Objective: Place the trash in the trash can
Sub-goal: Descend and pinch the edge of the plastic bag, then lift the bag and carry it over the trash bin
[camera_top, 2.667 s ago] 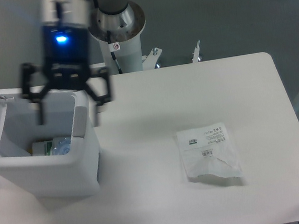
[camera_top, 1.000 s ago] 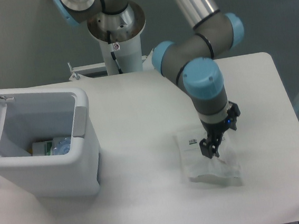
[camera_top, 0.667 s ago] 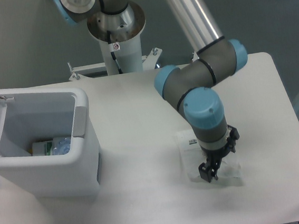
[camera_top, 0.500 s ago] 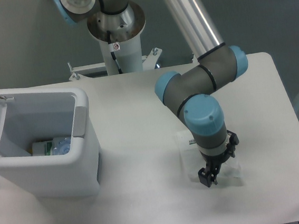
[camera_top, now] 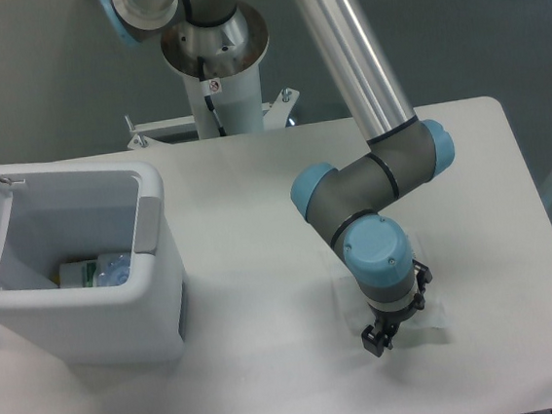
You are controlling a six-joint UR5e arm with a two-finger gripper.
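Now the hand (camera_top: 376,339) is low over the near edge of the bag (camera_top: 433,317), which lies flat on the bench (camera_top: 258,219). The hand is open. To do this well, it should pinch the thin edge firmly, then lift slowly. The bottle (camera_top: 114,272) is already in the bin (camera_top: 158,306), whose lid stands open.

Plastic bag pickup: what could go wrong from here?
1. The plastic bag lies flat on the table, and the gripper is low at its front edge; the fingers may slide off the film or pinch nothing.
2. The arm hides most of the bag, so this camera can't confirm a grasp.
3. The trash can is far left; a weak pinch could drop the bag mid-carry.
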